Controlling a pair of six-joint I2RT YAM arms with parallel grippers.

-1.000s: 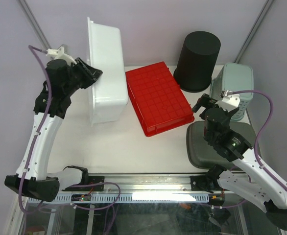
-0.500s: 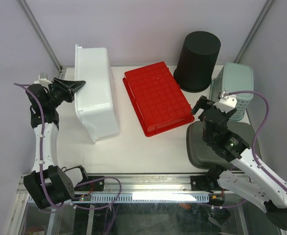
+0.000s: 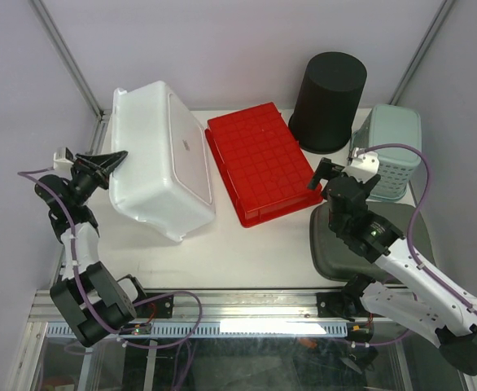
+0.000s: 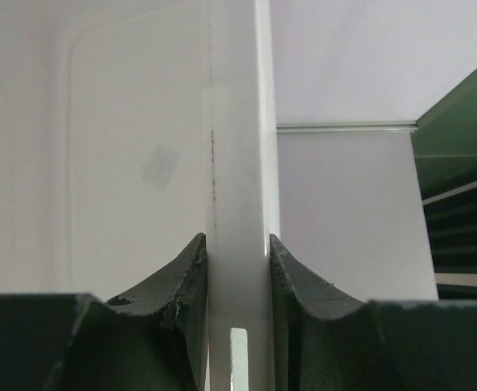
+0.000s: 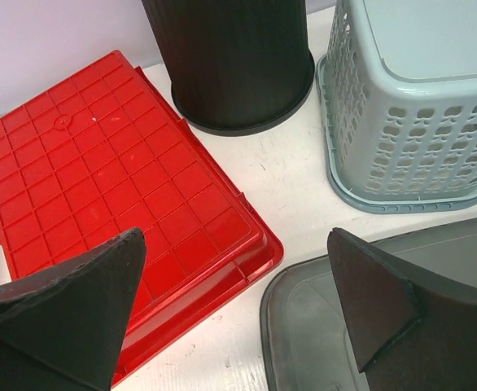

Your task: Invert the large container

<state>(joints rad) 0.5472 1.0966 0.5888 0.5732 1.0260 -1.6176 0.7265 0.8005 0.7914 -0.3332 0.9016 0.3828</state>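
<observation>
Left gripper: the left gripper (image 4: 237, 248) is seen clamped on the thin rim of the large white plastic container (image 3: 161, 159), one dark finger pressed to each face of the rim.

Large container: it is held tipped over at the left edge of the white worktop (image 3: 247, 244), towards the far-left corner. Its flat base is turned upward and to the right, its gripped rim is at the left, and its low near corner is down at the worktop.

Right gripper: the right gripper (image 5: 232, 244) is shown with its fingers spread wide and nothing held. It hangs over the gap between the red gridded plastic tray (image 3: 259, 163) and the dark grey flat lid (image 3: 336, 244).

Surroundings: the tray lies at mid-worktop just beside the container. The lid is at the near-right corner. A black ribbed cylindrical bin (image 3: 330, 102) and a pale green perforated basket (image 3: 389, 147) are stood at the far-right corner.
</observation>
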